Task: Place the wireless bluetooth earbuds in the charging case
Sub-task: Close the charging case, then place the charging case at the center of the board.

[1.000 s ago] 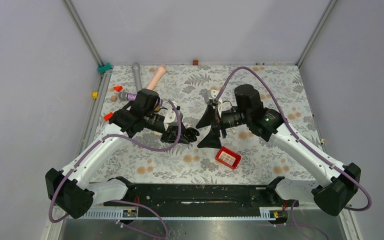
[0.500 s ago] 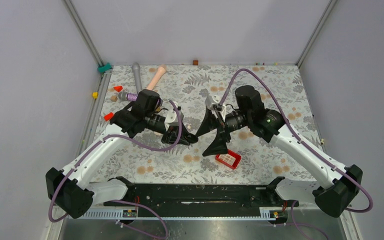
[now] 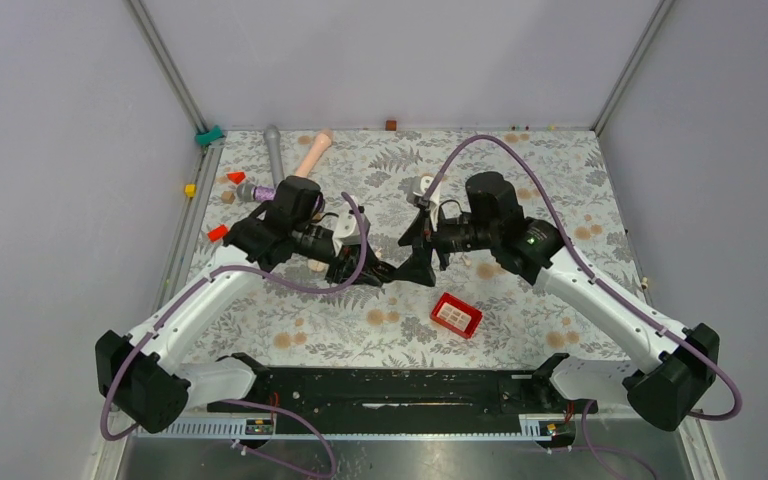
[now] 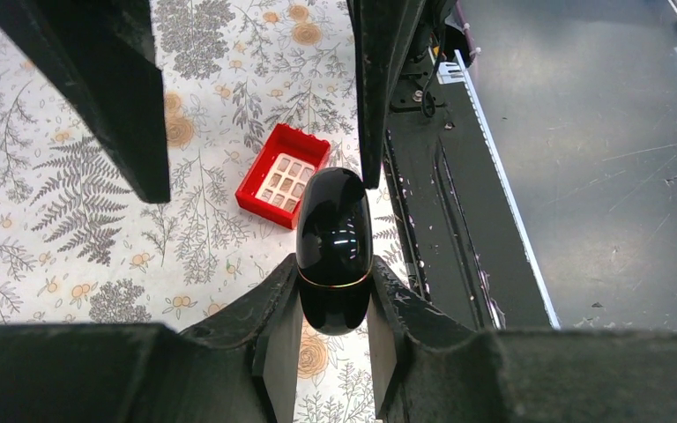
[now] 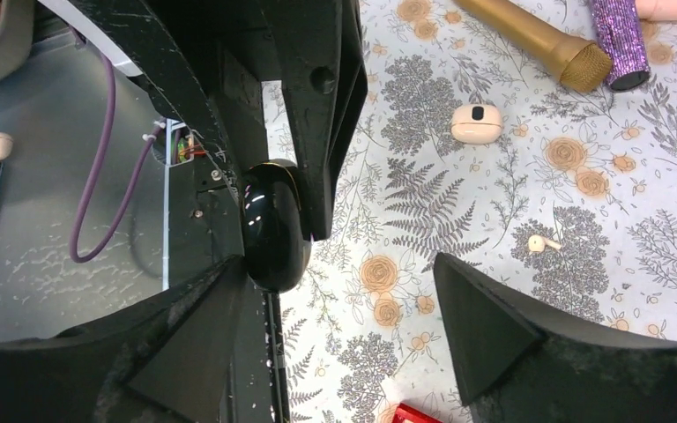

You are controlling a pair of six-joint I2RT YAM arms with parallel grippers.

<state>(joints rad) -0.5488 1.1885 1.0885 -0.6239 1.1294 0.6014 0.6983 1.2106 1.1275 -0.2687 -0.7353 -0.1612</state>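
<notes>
The charging case (image 4: 335, 247) is a glossy black egg-shaped shell with a thin gold seam, and its lid is closed. My left gripper (image 4: 335, 284) is shut on its lower half and holds it above the table (image 3: 388, 272). My right gripper (image 5: 339, 264) stands open in front of it. In the right wrist view the case (image 5: 275, 225) lies against the inner side of the left finger (image 5: 203, 326), with a wide gap to the other finger. One cream earbud (image 5: 542, 243) lies loose on the floral cloth. I see no black earbuds.
A red box (image 3: 456, 315) sits below the grippers, near the front rail (image 3: 390, 385). A cream pod (image 5: 477, 123), a gold microphone (image 5: 538, 40) and a purple handle (image 5: 619, 44) lie further back. Red cones (image 3: 236, 177) and a pink handle (image 3: 312, 152) lie at the back left.
My right gripper has turned and swung toward the back of the table by the held case, and its jaws have narrowed slightly. The left gripper has kept its grip and shifted only slightly.
</notes>
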